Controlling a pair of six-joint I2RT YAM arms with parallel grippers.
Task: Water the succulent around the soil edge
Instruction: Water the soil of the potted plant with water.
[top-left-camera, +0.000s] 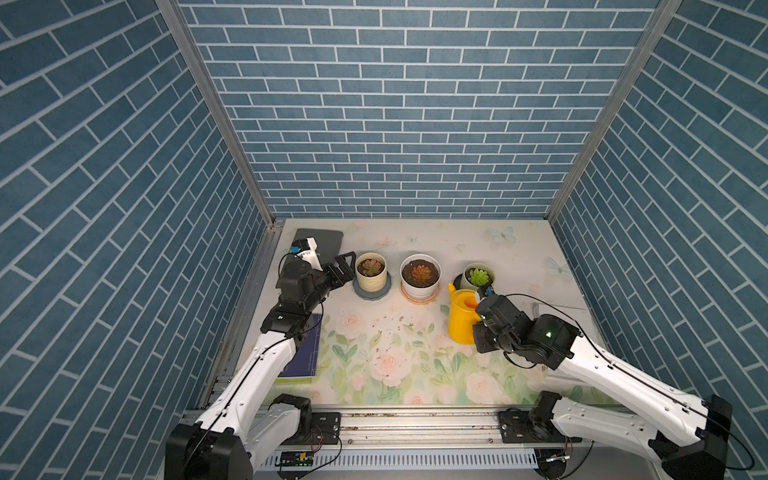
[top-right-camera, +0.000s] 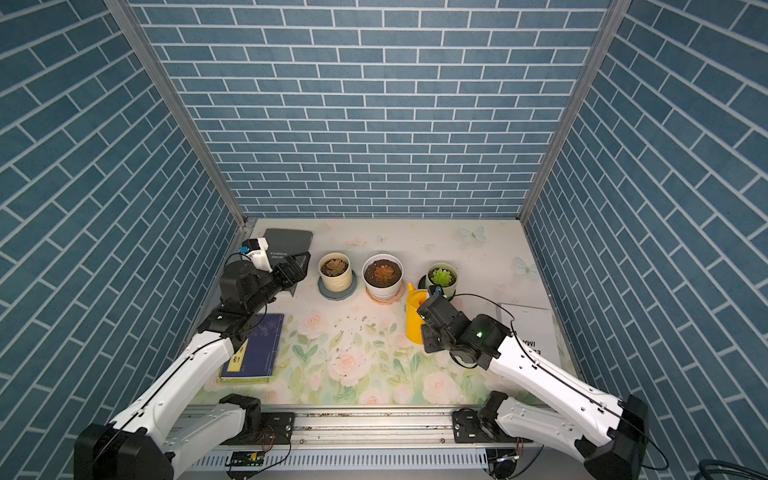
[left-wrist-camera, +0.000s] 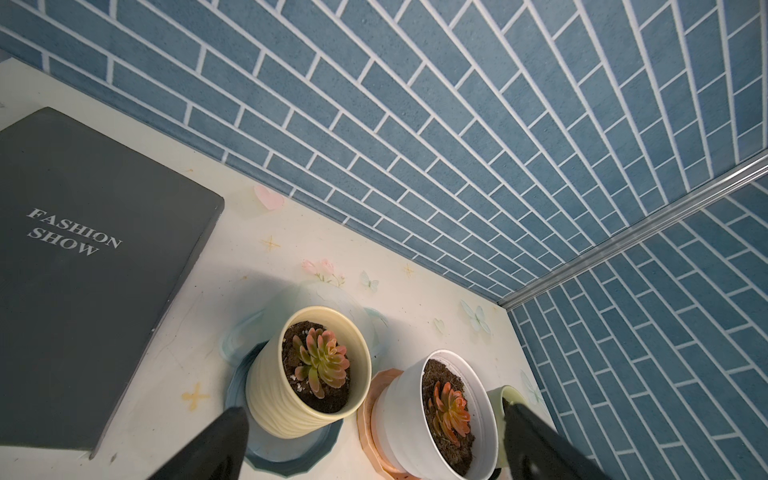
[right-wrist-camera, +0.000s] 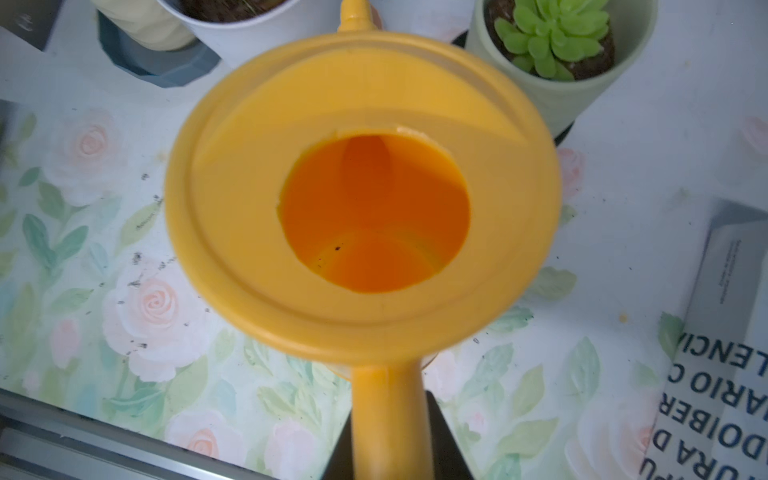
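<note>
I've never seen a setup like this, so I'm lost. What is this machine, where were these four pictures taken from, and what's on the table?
It is a robot with two arms, each ending in a two-fingered gripper. Two pictures look down from above; the other two come from wrist cameras. On the flowered table stand three potted plants in a row: a reddish-green succulent in a cream ribbed pot, an orange-red rosette in a white pot, a bright green rosette in a pale green pot. A grey book, a blue book and a white magazine lie around. The right gripper is shut on the handle of an upright yellow watering can. The left gripper is open and empty near the cream ribbed pot.
</note>
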